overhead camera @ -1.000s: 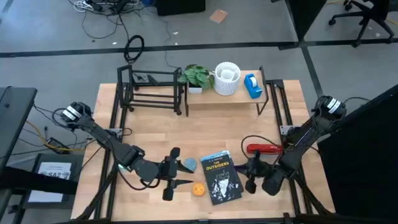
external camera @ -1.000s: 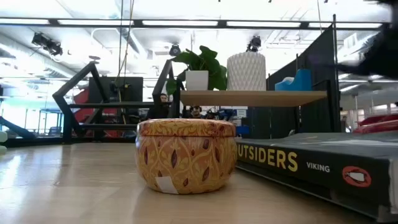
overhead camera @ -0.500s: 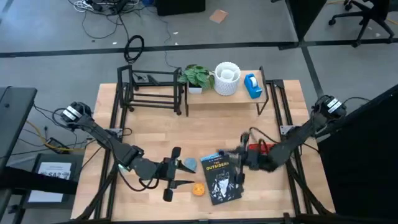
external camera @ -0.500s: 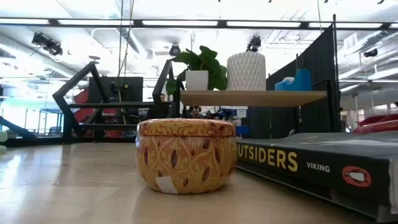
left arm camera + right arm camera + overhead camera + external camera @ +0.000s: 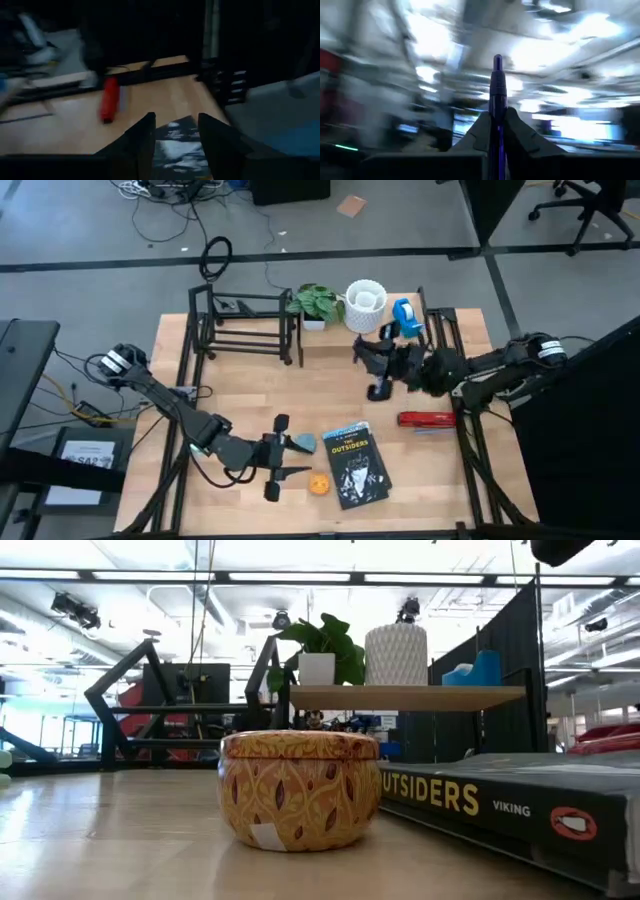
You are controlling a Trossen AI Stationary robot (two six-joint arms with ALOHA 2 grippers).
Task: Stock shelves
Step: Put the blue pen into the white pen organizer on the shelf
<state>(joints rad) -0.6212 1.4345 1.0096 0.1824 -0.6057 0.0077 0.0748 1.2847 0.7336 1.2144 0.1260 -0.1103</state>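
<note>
The shelves stand at the table's far side: a wooden plank stand (image 5: 352, 338) carrying a plant, a white vase and a blue dispenser, with a black rod rack (image 5: 245, 325) to its left. My right gripper (image 5: 372, 370) hovers just in front of the plank stand, shut on a purple pen (image 5: 497, 75). My left gripper (image 5: 285, 458) stays low at the front left, open, and points toward the book (image 5: 355, 464). An orange tin (image 5: 298, 788) sits on the table by the book. My right gripper pinches the purple pen's lower shaft (image 5: 497, 131) between its two fingers. The pen lies along the fingers, and its free end (image 5: 497, 61) sticks out beyond the fingertips. It is lifted clear of the table.
A red stapler (image 5: 427, 419) lies right of the book. A small grey-blue thing (image 5: 303, 443) lies by my left gripper. Black frame rails run along both table sides. Bare wood shows between the book and the shelves.
My right gripper has swung from the table's front right beside the stapler, first left over the book, then up and toward the far edge, ending in front of the plank stand. The tin, book and stapler have stayed in place.
</note>
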